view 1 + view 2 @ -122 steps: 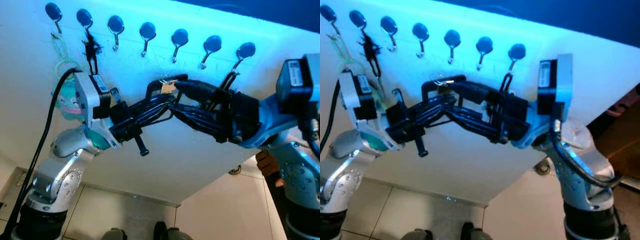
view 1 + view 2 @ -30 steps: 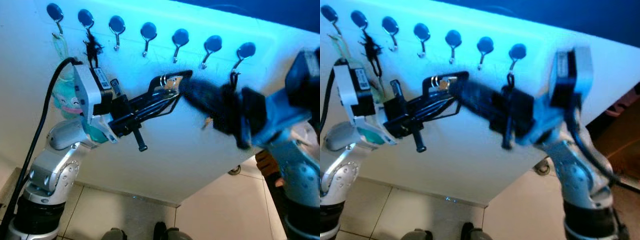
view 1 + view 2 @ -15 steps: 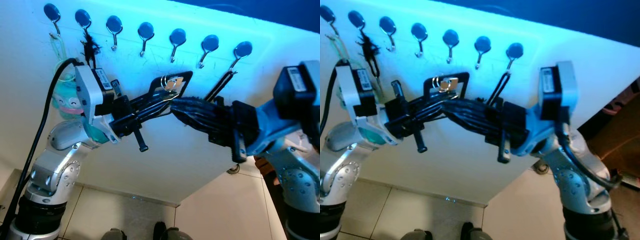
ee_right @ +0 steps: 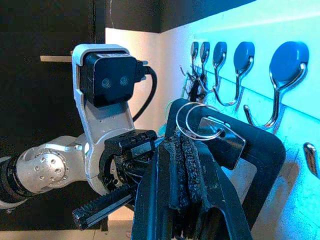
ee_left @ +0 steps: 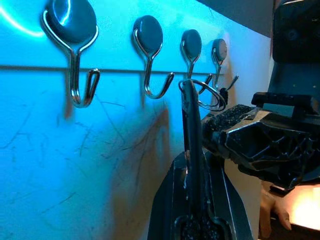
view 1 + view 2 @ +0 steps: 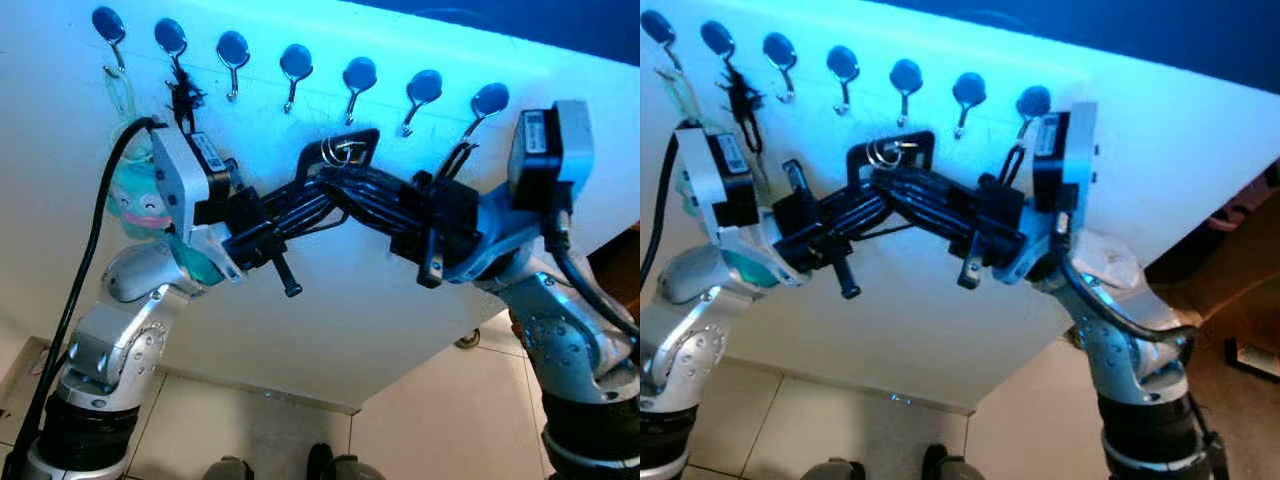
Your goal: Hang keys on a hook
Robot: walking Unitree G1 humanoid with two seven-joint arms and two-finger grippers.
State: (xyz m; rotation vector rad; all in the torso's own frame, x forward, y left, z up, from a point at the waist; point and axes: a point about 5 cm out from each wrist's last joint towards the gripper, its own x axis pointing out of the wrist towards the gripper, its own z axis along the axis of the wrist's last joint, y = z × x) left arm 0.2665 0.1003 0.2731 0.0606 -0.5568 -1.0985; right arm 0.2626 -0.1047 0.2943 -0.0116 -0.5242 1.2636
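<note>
Centre frame, below the hooks [image 6: 358,84], the keys [image 6: 340,152] sit at the meeting fingertips; left gripper [image 6: 338,178] and right gripper [image 6: 335,172] both clamp them.

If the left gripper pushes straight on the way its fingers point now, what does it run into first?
Probably the right gripper, which sits just ahead beside the key rings that the left gripper holds below the hooks. Depth is unclear; it might slide past.
</note>
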